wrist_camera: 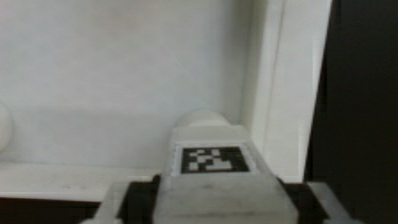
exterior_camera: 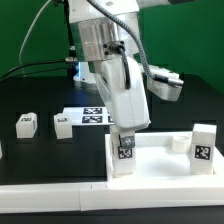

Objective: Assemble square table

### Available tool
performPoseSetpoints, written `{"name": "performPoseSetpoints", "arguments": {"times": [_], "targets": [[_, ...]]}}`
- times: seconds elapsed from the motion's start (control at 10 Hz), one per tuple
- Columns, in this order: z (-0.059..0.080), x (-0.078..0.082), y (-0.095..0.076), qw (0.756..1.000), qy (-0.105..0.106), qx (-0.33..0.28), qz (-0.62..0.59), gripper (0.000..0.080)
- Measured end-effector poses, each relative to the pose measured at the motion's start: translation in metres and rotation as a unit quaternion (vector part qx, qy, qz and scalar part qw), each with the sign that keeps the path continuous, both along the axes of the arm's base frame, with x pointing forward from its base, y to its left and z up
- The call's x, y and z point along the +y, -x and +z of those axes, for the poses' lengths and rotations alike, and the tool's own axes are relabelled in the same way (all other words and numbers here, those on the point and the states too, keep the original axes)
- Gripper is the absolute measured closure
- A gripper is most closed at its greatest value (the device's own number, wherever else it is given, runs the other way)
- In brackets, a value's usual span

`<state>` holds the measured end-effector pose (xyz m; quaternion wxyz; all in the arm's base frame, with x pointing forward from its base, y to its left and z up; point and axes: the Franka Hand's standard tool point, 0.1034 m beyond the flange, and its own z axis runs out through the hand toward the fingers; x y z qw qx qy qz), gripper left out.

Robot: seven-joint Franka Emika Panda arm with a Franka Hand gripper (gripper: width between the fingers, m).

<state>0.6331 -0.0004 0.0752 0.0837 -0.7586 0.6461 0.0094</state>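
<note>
The gripper [exterior_camera: 126, 140] was clamped on the held leg [exterior_camera: 127, 151], upright at the plate's [exterior_camera: 155, 168] eight o'clock corner in the exterior view. A standing leg [exterior_camera: 203, 148] occupied its three o'clock edge. At the gripper's nine o'clock, an outer leg [exterior_camera: 25, 124] and an inner leg [exterior_camera: 62, 125] lay on the table [exterior_camera: 40, 155].

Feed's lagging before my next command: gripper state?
Gripper: closed on a tagged leg, upright at the square plate corner.

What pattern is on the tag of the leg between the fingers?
Tag: black-and-white squares on the white leg. Clearest in the wrist view.
</note>
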Motion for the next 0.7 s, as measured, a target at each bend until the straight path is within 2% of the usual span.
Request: {"name": "performPoseSetpoints", "arguments": {"times": [0.1, 0.2, 0.3, 0.4, 0.6, 0.7], "targets": [[-0.0006, -0.0001, 0.0004, 0.995, 0.012, -0.013, 0.100, 0.0513], [-0.0016, 0.0032, 0.0021, 0.976, 0.022, -0.024, 0.216, 0.0321], [-0.0032, 0.0073, 0.0067, 0.960, 0.019, -0.020, 0.277, 0.0321], [-0.0032, 0.0054, 0.0061, 0.953, 0.023, -0.024, 0.302, 0.0183], [-0.0035, 0.0032, 0.0065, 0.932, 0.031, -0.030, 0.360, 0.0160], [-0.0023, 0.0015, 0.0049, 0.902, 0.047, -0.036, 0.428, 0.0152]]}}
